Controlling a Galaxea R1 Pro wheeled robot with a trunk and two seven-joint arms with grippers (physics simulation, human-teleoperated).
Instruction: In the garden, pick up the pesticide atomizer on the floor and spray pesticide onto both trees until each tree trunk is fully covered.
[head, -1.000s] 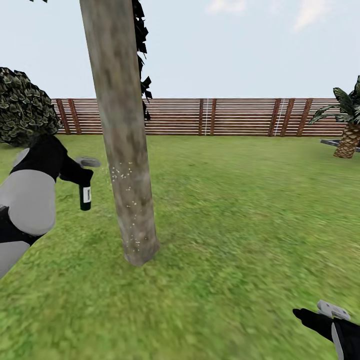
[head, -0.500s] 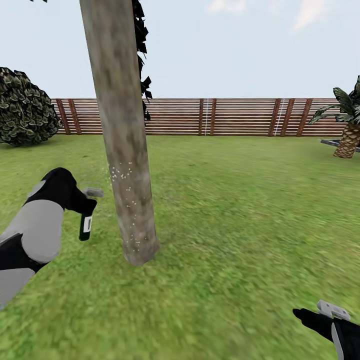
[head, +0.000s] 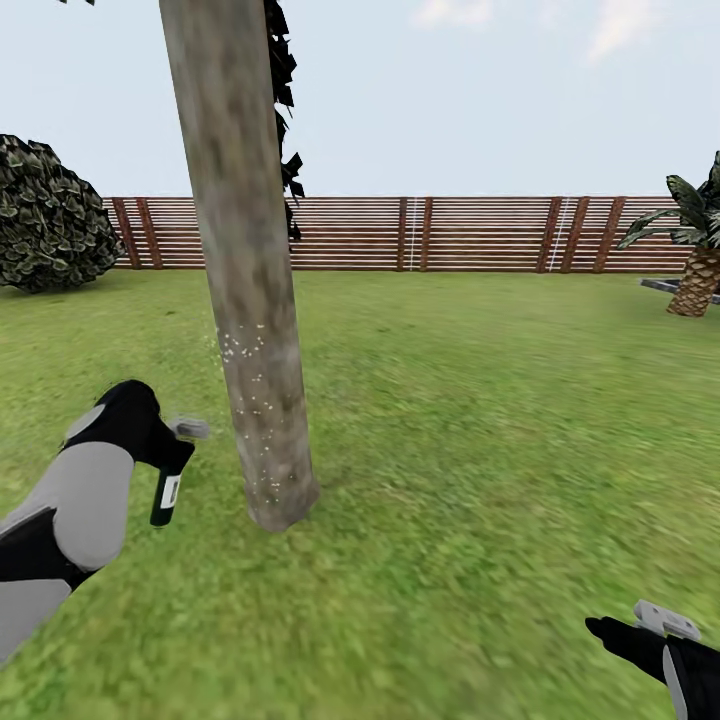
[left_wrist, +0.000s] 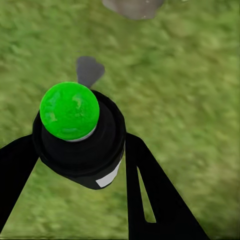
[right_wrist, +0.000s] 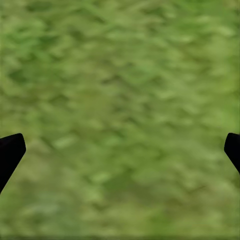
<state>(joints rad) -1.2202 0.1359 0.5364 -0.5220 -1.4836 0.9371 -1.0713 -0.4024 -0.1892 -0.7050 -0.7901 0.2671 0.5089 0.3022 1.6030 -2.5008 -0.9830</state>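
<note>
My left end effector (head: 170, 462) grips the pesticide atomizer (head: 166, 495) low beside the tree trunk (head: 262, 400); white pesticide specks (head: 245, 350) dot mid-bark. Best practice: aim at the bare base. My right end effector (right_wrist: 120, 150) hangs wide above grass (head: 480, 480).

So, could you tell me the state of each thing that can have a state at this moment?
left gripper: shut on the pesticide atomizer
pesticide atomizer: held above the grass, hanging downward
right gripper: open, fingers wide, nothing between them
tree trunk: upright, white pesticide specks on the lower part, upper bark bare
</note>
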